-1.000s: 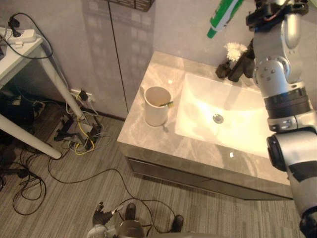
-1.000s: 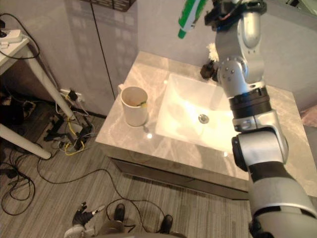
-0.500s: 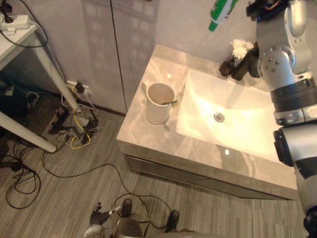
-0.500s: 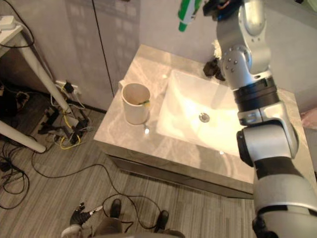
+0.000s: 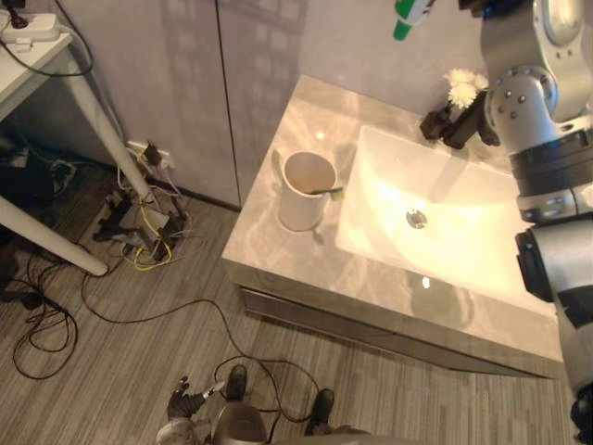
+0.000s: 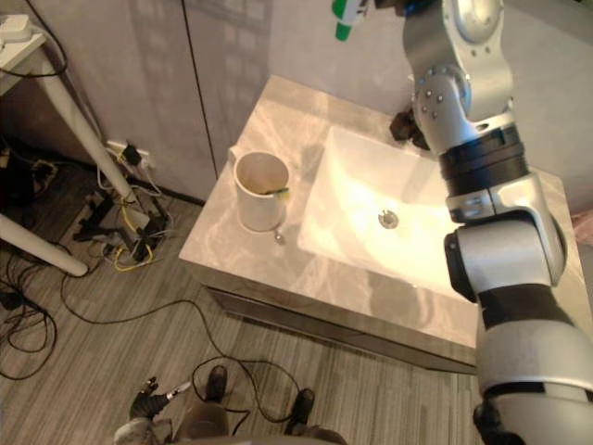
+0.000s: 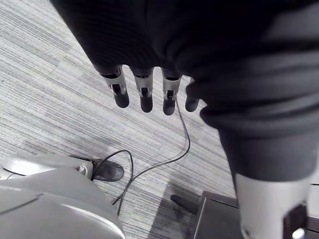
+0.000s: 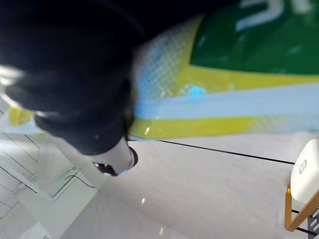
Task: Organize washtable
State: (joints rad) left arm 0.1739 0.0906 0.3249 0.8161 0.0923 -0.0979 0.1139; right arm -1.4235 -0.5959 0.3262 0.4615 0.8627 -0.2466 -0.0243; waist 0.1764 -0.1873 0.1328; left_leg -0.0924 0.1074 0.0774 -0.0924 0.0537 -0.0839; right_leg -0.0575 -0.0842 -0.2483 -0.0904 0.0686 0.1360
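One grey marbled washtable [image 5: 278, 252], well below the fingers of the right hand [image 8: 70, 89]; far end hidden behind the right arm. Set into it, one white sink [image 5: 463, 250] with one drain [image 5: 416, 219], also below those fingers, part of its rim covered by the arm. Bare counter along the front edge and on the strip beside the basin.

One white table [image 5: 37, 65], well apart from both hands and cut off at the frame edge, with one white power strip [image 5: 23, 26] on top. Beneath it a tangle of cables [image 5: 139, 241], too knotted to count. Open floor [image 7: 60, 99] under the left fingers [image 7: 144, 94].

One white cup [image 5: 306, 190], upright on the counter just beside the basin's edge, well below the right fingers and apart from them.

One green toothpaste tube [image 6: 345, 17] up high, clamped in the right hand. Lies against that hand in the right wrist view, banded green, yellow and pale blue, both ends cut off. Most of the clamping fingers hidden by the dark cover; one fingertip [image 8: 117, 162] visible beneath the tube.

Left hand [image 7: 199, 50] low over the floor, fingers straight, slightly apart, holding nothing.

One dark faucet [image 5: 456, 125] at the basin's back edge, below the right fingers, partly behind the arm. One small white flower [image 5: 460, 88] just beside it, its vessel hard to make out. One green-tipped stick [image 5: 326, 192] leaning on the cup's rim, too small to identify.
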